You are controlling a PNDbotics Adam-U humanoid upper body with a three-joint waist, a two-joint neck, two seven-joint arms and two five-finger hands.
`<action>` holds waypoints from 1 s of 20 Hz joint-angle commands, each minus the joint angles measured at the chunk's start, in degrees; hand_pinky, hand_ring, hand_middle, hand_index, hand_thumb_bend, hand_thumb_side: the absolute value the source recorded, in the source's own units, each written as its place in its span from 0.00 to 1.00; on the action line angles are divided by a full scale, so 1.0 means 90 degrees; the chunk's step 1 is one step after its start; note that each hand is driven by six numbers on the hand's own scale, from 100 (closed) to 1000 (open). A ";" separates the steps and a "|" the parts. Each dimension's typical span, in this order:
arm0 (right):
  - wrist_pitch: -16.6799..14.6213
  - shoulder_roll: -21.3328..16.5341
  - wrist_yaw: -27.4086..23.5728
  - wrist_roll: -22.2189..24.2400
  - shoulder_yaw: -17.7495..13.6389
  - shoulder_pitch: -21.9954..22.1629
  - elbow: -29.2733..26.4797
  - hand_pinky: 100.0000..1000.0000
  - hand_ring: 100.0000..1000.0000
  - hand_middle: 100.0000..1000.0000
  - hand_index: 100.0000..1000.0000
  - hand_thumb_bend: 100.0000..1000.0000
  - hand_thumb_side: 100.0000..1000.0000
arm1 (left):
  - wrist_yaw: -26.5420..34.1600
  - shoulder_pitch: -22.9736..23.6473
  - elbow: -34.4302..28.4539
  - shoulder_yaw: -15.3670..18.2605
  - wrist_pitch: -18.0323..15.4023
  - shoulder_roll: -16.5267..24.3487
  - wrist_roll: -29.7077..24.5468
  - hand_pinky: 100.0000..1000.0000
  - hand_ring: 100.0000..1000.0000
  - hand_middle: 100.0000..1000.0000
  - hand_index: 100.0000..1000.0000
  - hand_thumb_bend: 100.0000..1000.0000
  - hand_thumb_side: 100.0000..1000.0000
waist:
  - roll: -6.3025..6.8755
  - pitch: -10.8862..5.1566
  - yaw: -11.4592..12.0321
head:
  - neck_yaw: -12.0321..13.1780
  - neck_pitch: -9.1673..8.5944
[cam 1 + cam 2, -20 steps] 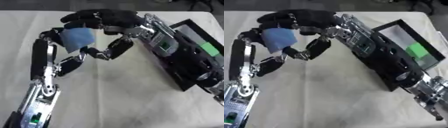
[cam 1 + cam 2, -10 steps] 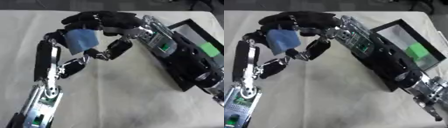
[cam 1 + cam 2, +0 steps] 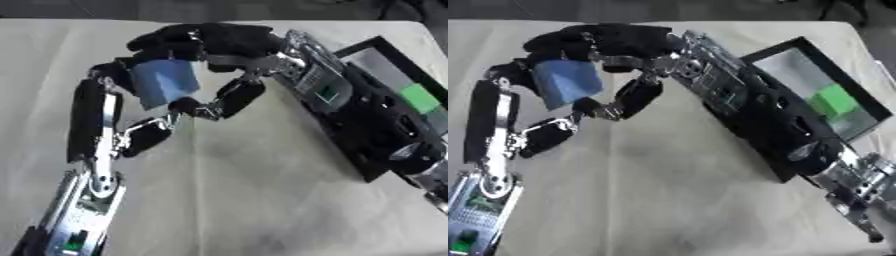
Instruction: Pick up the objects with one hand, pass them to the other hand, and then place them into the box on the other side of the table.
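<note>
Block (image 3: 164, 82) moved slightly right over the last second: left hand (image 3: 114, 82) and right hand (image 3: 206, 42) both curl on it, left of box (image 3: 820, 97); handover mid-way.

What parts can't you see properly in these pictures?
- Blue object: its back, covered by the left hand and right hand, both views.
- Box: its near wall, behind the right arm; its far corner is cut off in the left eye view.

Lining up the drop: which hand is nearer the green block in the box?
Right. The right hand meets the left hand at the blue object, on the side facing the green block; the left is beyond.
</note>
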 commanded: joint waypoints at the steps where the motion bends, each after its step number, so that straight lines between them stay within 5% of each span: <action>1: 0.0012 -0.0107 0.0045 -0.0066 -0.0131 -0.0055 -0.0016 1.00 0.90 0.98 1.00 0.00 0.18 | -0.0024 -0.0110 -0.0158 -0.0019 0.0004 -0.0046 0.0033 0.71 0.46 0.29 0.40 0.00 0.07 | -0.0067 0.0023 -0.0020 | -0.0025 -0.0027; 20: 0.0155 -0.0109 -0.0131 0.0102 -0.0153 -0.0011 0.0061 1.00 0.86 0.94 1.00 0.00 0.15 | -0.0170 -0.0107 -0.0204 -0.0089 -0.0073 -0.0059 0.0029 0.72 0.46 0.29 0.40 0.00 0.06 | -0.0079 0.0061 -0.0031 | -0.0098 -0.0081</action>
